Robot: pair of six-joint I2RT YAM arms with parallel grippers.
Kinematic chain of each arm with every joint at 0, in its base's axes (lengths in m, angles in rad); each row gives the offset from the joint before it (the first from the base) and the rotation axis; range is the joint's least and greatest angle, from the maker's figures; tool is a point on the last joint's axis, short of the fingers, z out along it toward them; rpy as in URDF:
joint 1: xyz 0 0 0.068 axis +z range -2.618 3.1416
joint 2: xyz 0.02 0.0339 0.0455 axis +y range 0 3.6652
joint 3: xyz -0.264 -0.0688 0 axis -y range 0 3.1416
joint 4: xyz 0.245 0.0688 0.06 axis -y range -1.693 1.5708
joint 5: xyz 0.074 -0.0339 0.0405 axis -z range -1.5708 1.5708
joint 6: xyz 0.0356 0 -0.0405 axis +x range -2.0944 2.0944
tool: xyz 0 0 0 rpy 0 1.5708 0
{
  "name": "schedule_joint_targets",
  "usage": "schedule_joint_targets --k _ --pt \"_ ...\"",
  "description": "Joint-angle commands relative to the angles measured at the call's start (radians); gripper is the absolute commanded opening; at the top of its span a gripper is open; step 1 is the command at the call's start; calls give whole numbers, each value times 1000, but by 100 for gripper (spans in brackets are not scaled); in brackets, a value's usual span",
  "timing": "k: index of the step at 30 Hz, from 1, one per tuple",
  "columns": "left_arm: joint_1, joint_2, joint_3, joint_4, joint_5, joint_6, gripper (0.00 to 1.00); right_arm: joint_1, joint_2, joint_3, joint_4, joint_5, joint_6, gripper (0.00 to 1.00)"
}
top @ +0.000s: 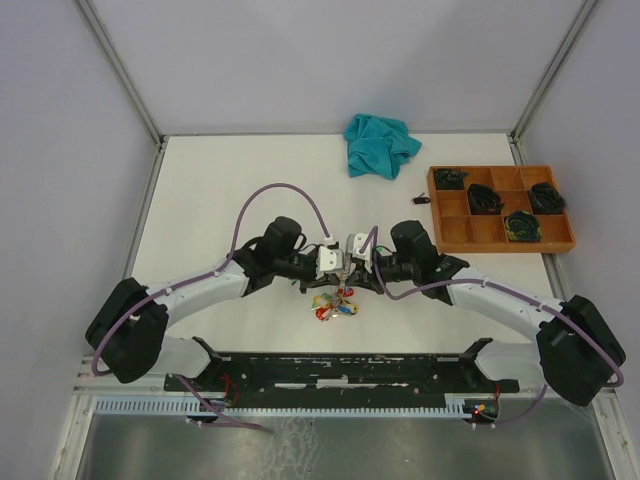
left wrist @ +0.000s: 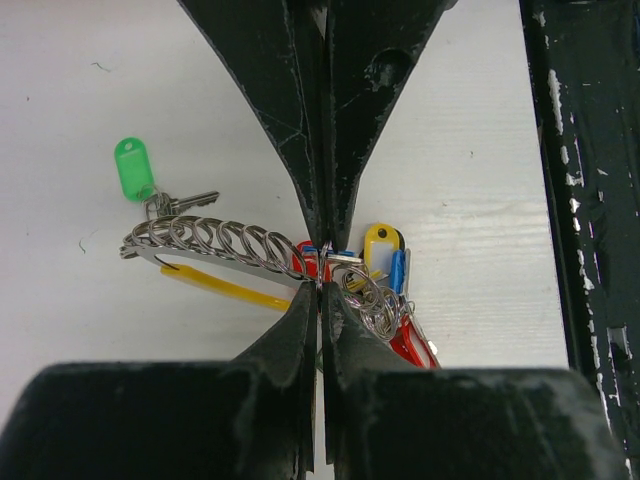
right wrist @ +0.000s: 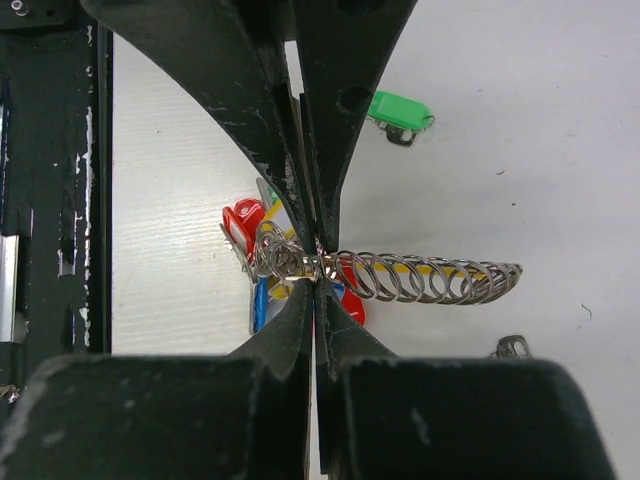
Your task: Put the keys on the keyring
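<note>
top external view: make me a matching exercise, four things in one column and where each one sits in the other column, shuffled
Things
1. teal cloth
2. wooden compartment tray
3. bunch of tagged keys
4. dark coiled items

Places
A. inside the tray's compartments
B. centre of the table, on its nearer side
C. far edge of the table, about the middle
D. right side of the table, towards the far end

Pairs: 1-C, 2-D, 3-B, 4-A
</note>
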Motion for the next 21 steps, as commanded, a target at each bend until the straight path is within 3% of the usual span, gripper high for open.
schedule_joint_targets --k 1,21 --pt "-15 0 45 -3 -20 -5 3 -3 9 68 40 -35 9 1" --pt "-63 10 65 -51 -119 21 3 -3 97 177 -70 -72 -4 1"
